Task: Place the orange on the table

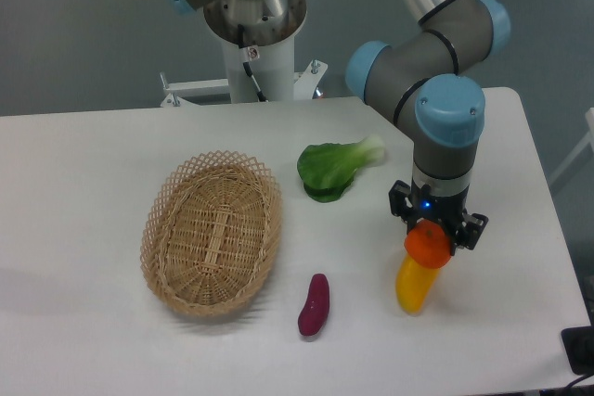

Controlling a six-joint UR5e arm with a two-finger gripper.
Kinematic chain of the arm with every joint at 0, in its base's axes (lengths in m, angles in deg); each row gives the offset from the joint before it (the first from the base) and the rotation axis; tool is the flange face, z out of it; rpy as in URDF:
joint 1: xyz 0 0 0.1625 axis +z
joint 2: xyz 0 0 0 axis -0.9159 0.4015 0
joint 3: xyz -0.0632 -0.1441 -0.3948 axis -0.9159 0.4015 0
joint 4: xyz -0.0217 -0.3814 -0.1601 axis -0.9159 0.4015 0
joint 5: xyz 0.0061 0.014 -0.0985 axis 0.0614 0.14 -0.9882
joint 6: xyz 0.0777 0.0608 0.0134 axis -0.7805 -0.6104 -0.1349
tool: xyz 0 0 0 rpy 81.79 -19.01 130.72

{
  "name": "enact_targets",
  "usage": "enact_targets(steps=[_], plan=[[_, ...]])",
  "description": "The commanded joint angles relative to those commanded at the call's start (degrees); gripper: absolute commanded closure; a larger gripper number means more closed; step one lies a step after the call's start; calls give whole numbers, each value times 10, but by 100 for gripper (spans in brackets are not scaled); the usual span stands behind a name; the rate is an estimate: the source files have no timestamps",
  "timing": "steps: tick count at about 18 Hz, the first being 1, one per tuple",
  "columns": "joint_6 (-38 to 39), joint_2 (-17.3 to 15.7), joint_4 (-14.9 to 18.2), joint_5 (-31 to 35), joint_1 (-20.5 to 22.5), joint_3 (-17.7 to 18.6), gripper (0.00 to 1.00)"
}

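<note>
The orange (pixel 428 245) is a small bright-orange round fruit held between the fingers of my gripper (pixel 431 240), which is shut on it. It hangs well above the white table (pixel 93 183) at the right side, directly over the upper end of a yellow-orange mango-shaped fruit (pixel 415 286) that lies on the tabletop. Whether the orange touches that fruit I cannot tell. The fingertips are mostly hidden behind the orange.
An oval wicker basket (pixel 212 232) sits left of centre with nothing in it. A green leafy vegetable (pixel 332 169) lies behind centre. A purple eggplant-like piece (pixel 314 305) lies near the front. The table's right edge is close to the gripper.
</note>
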Motion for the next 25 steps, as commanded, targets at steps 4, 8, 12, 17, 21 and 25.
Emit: enact_targets(steps=[4, 8, 12, 17, 21, 25], plan=[[-2, 0, -1, 0, -1, 1, 47], [-2, 0, -2, 0, 0, 1, 47], [-2, 1, -1, 0, 0, -2, 46], [2, 1, 0, 0, -1, -3, 46], [4, 1, -3, 0, -1, 6, 46], [4, 1, -10, 0, -4, 24, 45]])
